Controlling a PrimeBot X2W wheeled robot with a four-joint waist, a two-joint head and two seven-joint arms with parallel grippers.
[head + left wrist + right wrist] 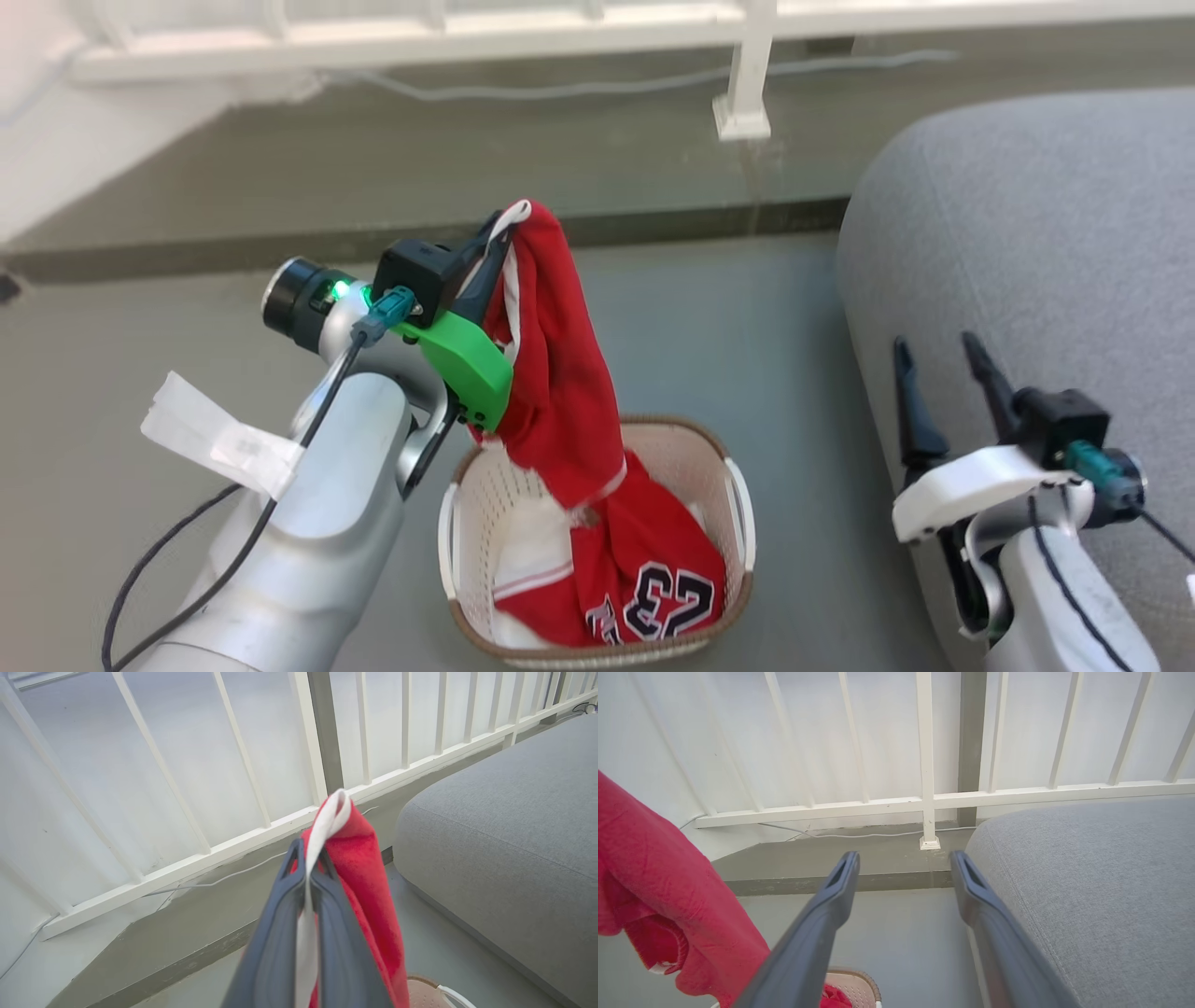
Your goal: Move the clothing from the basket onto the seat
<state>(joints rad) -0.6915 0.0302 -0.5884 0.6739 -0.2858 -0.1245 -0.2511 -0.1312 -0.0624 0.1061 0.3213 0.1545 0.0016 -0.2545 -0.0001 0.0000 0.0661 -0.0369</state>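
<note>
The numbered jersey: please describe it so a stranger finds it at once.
Left of the large grey seat stands a small cream basket. Inside lies a red jersey; unlike the red garment hanging from the left pincer, it bears a black 23.

Plain red garment (560,373) half out of cream basket (490,509), "23" jersey (663,579) inside; grey seat (1027,233) alongside.

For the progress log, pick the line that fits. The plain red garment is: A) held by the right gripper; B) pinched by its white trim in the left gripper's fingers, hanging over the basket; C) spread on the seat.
B: the left gripper clamps the white trim of the plain red garment above the basket.
</note>
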